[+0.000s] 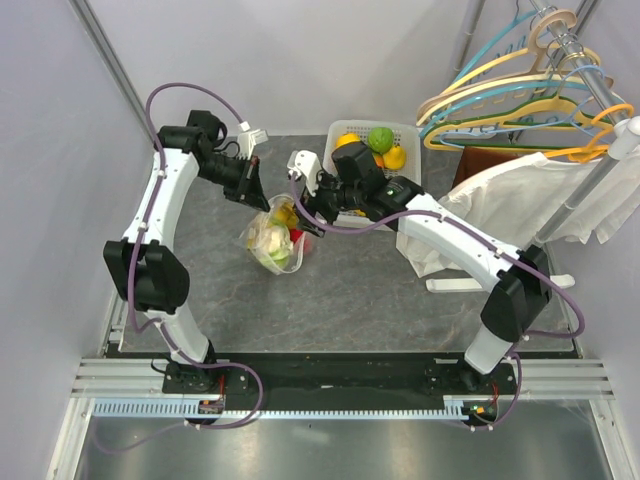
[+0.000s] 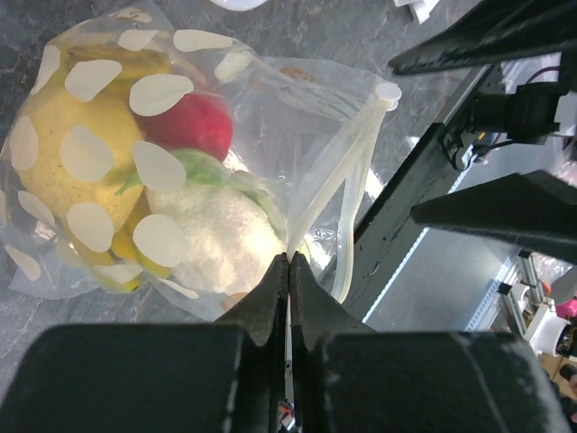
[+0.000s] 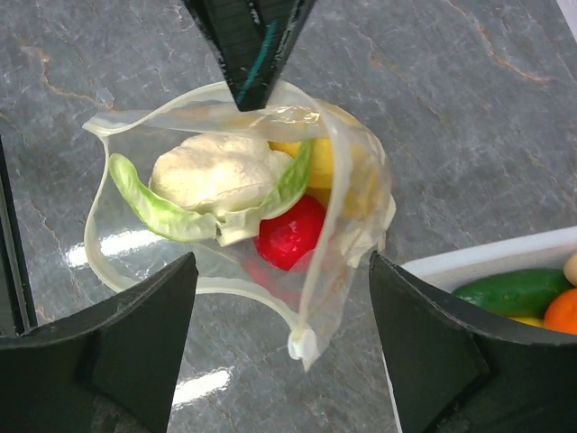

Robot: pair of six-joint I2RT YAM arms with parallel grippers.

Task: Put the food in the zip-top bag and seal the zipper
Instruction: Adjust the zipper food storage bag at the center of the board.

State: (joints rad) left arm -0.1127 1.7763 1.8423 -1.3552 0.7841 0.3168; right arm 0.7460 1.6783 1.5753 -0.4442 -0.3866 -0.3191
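**A:** Where is the bag?

**B:** The bag [image 1: 272,236] is on the desk [image 1: 380,290], between the two arms, with its mouth turned up. My left end effector [image 2: 288,262] is pressed together on the rim. It pinches one lip of the zipper [image 2: 352,180], and this keeps the mouth apart.

**A:** And the right one?

**B:** The right end effector [image 3: 281,266] hangs just over the mouth, fingers spread wide, and holds nothing. Under it I see food [image 3: 325,162] inside: the cauliflower [image 3: 212,171] and a red piece [image 3: 290,236].

**A:** The next move?

**B:** I think the right end effector closes on the rim at the slider end. The basket [image 1: 350,130] stands further back, beside the right arm, with a green fruit [image 1: 380,138] and others inside. The right arm is nearer to it. The slider [image 3: 302,345] waits at one end of the mouth.
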